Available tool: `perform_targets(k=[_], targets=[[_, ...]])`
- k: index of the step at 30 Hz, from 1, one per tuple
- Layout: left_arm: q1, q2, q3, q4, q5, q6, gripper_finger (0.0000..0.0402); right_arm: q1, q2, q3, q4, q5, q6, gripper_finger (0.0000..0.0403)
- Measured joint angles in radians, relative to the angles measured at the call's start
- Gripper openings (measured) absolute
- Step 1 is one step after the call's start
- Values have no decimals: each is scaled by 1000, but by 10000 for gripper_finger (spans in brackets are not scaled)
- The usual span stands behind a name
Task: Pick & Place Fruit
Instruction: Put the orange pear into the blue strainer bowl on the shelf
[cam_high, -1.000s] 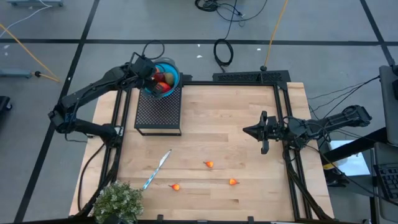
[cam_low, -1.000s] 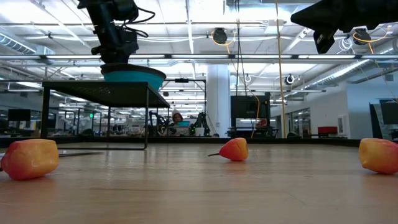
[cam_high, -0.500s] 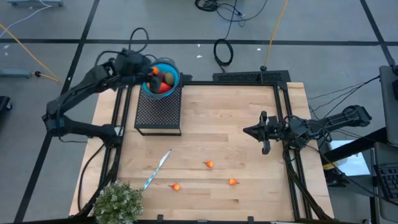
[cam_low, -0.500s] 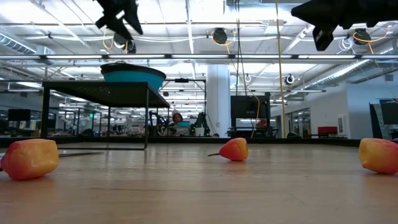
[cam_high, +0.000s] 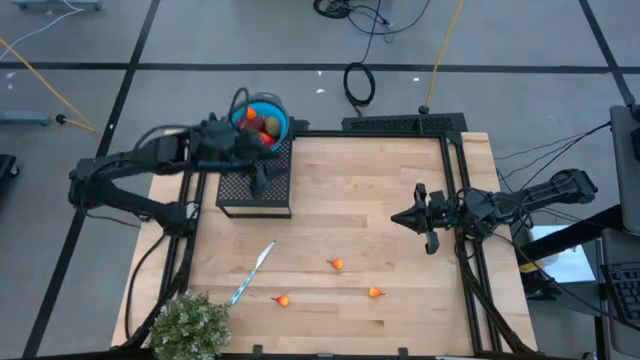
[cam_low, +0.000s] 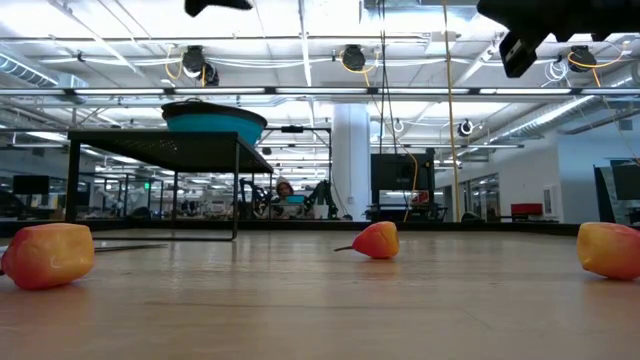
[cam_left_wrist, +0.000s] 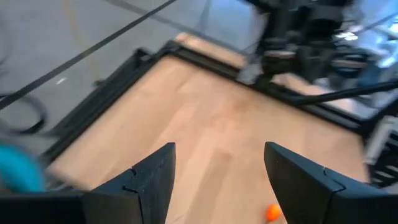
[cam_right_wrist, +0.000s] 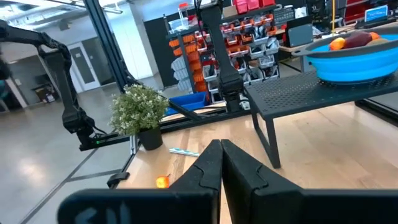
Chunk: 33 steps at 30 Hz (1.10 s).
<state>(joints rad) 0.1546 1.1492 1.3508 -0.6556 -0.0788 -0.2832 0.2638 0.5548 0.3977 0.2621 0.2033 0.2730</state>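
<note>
Left gripper (cam_high: 262, 180) blurred over black mesh stand (cam_high: 255, 192), fingers (cam_left_wrist: 146, 180) parted, empty; moved off blue bowl (cam_high: 272, 118) since earlier frame. Bowl contents partly hidden by rim; red and olive fruit (cam_high: 262, 127) visible. Three orange bits (cam_high: 337, 264) loose on table (cam_high: 380, 200). Right gripper (cam_high: 428, 218) closed, unchanged, near table's right edge.
</note>
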Motion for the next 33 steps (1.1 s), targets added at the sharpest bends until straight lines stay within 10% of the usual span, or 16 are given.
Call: perform_targets(k=[15, 33], targets=[[-359, 1, -272, 440, 2, -37, 135, 0, 24, 0, -5, 0, -2, 0], [-650, 198, -335, 440, -25, -280, 93, 0, 24, 0, -29, 0, -31, 0]])
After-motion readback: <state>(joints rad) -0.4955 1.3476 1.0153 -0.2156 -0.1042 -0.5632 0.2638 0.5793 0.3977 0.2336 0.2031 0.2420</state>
